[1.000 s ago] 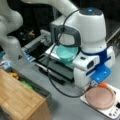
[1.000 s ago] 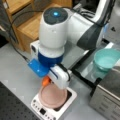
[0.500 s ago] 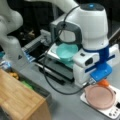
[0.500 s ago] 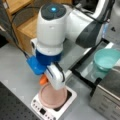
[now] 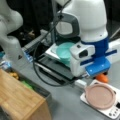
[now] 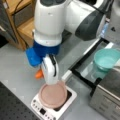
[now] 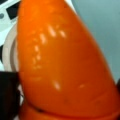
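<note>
**Orange carrot-like piece held up beside the scale, under the wrist**

Orange, glossy, tapered piece [image 7: 65, 62], carrot-like, filling nearly the whole wrist view. In a front view [image 5: 102, 78] only a small orange end visible, poking out under the blue wrist block, well above the grey table [image 5: 62, 105]. In a front view [image 6: 38, 74] the same orange end well above the table, just beside the white camera housing.

Gripper [image 7: 15, 95]: only a dark finger edge visible at the wrist view's lower left, against the orange piece; hidden behind the blue block or the white camera housing in both front views. Clamped on the orange piece.

Just beside: pink plate [image 5: 100, 96] lying on a white kitchen scale [image 5: 111, 112]. Plate partly covered by the camera housing in a front view [image 6: 53, 95].

Farther off: teal bowl [image 6: 107, 59] in a dark rack [image 5: 53, 68], a black cable [image 5: 36, 72] looping across the table, a wooden box [image 5: 18, 100] at a front view's bottom left.
</note>
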### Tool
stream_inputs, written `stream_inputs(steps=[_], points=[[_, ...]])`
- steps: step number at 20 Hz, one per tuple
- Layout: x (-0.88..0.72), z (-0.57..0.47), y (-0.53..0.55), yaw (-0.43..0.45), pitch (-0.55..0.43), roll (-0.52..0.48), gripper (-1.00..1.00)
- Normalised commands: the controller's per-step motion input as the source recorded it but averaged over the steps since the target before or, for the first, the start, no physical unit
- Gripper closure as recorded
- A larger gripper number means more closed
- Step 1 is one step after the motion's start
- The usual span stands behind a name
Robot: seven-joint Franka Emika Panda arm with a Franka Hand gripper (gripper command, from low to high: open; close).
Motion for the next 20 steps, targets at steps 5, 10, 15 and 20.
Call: stream_inputs(steps=[5, 10, 15, 20], points=[[0.00, 0.12, 0.03, -0.414, 0.172, 0.182, 1.00], [-0.07, 0.09, 0.10, -0.493, 0.202, 0.243, 1.00], [-0.09, 0.11, 0.03, -0.353, 0.177, 0.151, 1.00], [-0.17, 0.07, 0.02, -0.365, 0.144, 0.106, 1.00]])
